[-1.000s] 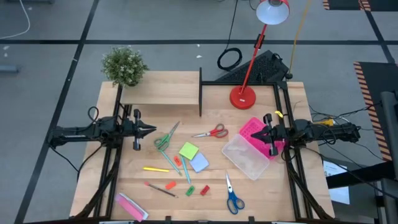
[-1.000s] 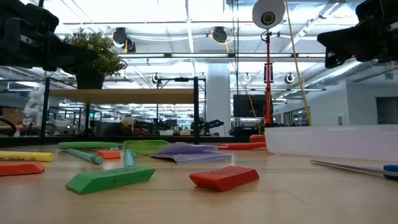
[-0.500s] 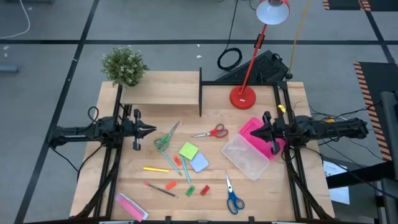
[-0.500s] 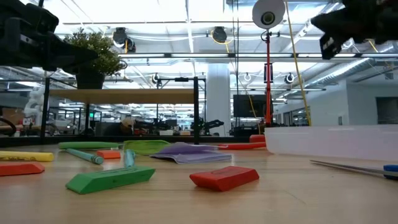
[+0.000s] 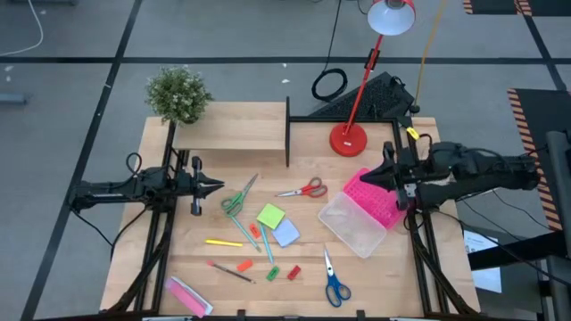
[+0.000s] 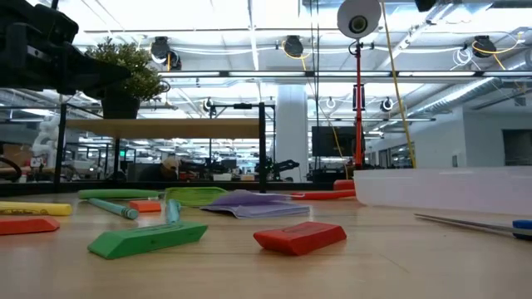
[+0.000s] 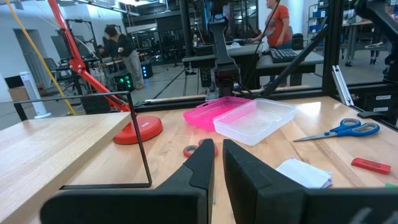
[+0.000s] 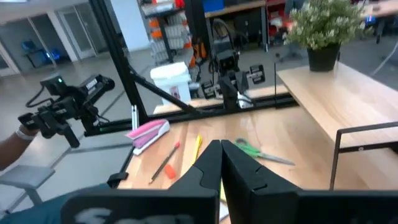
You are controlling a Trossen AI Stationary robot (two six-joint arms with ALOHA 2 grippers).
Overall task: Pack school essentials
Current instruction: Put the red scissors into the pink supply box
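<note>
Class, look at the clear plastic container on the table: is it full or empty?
Empty. The clear container shows only bare plastic inside; the school essentials, like the blue scissors, lie outside it.

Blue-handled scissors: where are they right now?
In the high view the blue-handled scissors lie near the table's front edge, right of centre, just right of the red block and in front of the clear container.

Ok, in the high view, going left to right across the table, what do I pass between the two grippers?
Left gripper → green scissors → green sticky pad → red scissors → clear container → right gripper.
</note>
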